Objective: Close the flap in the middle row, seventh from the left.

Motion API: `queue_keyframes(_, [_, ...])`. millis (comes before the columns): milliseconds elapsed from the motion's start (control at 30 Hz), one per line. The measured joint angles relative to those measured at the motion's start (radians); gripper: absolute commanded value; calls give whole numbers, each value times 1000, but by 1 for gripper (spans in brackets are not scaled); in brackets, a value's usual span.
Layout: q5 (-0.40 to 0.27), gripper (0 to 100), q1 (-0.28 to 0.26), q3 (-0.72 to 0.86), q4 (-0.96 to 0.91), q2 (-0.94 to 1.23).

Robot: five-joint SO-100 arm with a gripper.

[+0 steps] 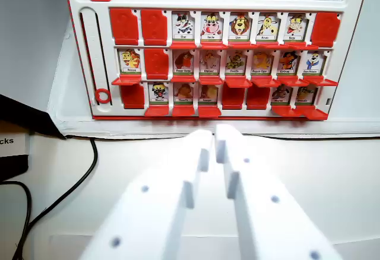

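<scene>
The tool (215,134) is hovering over the tabletop (332,171), its jaws nearly together and gripping nothing. The target flap (287,63) is showing its picture, so approach seems underway; next, reaching up-right and tipping it shut.

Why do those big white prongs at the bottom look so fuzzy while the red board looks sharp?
In the wrist view, the gripper sits close to the lens, so it blurs; the game board farther off is in focus, evenly lit, its card labels too small to read.
</scene>
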Motion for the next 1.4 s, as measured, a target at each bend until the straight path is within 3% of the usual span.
queue_keyframes(67, [-11,0,3,6,-6,0])
queue_keyframes(200, [-84,0,81,107,-106,0])
queue_keyframes(333, [-100,0,95,112,-129,3])
queue_keyframes(1167, [-100,0,97,158,-173,2])
queue_keyframes(1400, [-179,0,206,333,-405,-86])
